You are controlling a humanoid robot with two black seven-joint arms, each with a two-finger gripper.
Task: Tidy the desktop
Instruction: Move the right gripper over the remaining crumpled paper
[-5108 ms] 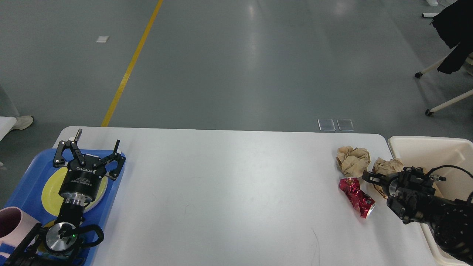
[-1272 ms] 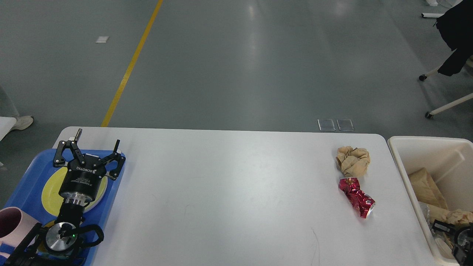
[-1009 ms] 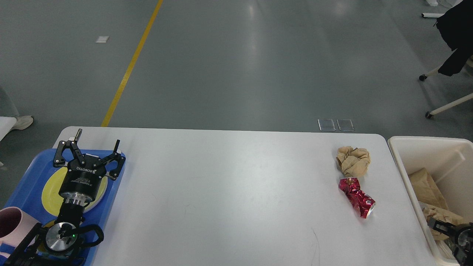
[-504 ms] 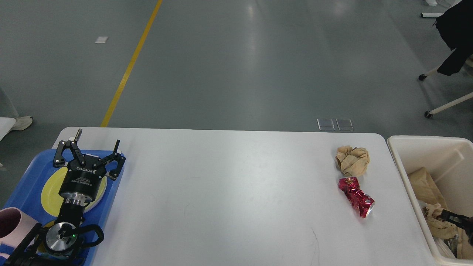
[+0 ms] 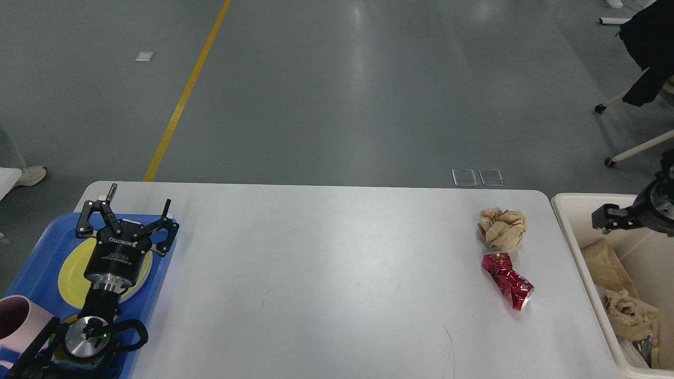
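One white surface (image 5: 326, 284) carries two loose pieces of rubbish near its right edge: one crumpled brown paper ball (image 5: 502, 228) and one crushed red can (image 5: 507, 280). One blue tray (image 5: 39, 263) at the left edge holds one yellow plate (image 5: 71, 271) and one pink cup (image 5: 16, 316). One cream bin (image 5: 582, 231) stands off the right edge, with at least two brown paper scraps (image 5: 632, 316) inside.

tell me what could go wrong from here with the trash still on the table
1. The crumpled paper ball and the crushed red can lie almost touching on the desktop, so grabbing one may knock the other away.
2. The right tool is moving well above the cream bin's rim and could clip it on the way back.
3. The can's dented, uneven shape might slip from a pinch.
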